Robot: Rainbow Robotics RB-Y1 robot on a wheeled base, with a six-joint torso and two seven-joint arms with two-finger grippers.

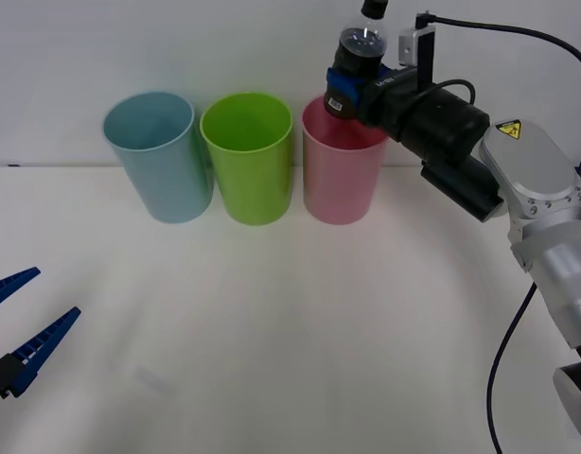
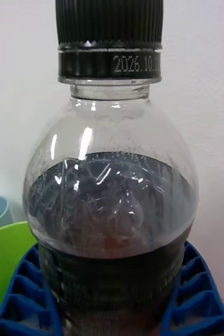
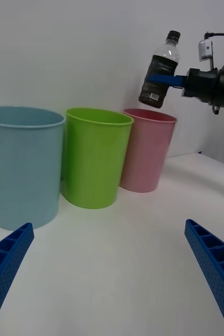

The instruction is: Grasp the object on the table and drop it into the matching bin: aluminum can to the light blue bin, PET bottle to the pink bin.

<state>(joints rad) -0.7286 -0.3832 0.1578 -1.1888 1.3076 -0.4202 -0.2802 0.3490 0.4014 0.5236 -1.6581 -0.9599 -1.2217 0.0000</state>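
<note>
Right gripper (image 1: 352,83) clenched on the PET bottle (image 1: 360,49), holding it upright in the air over the pink bin (image 1: 340,175) at the far right of the row — staged for a drop, I'd say. Lime green bin (image 1: 248,156) sits just left of pink, light blue bin (image 1: 158,156) beyond; nothing blocks the mouth. Left gripper (image 1: 21,326) idles spread apart, near left above the table (image 1: 300,331).

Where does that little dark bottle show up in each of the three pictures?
Front view: the PET bottle is at top centre-right, held by the right gripper above the pink bin.
Right wrist view: the bottle is seen close up, between the blue fingers.
Left wrist view: it hangs at upper right, above the pink bin.
Shared landmark: the lime green bin.
</note>
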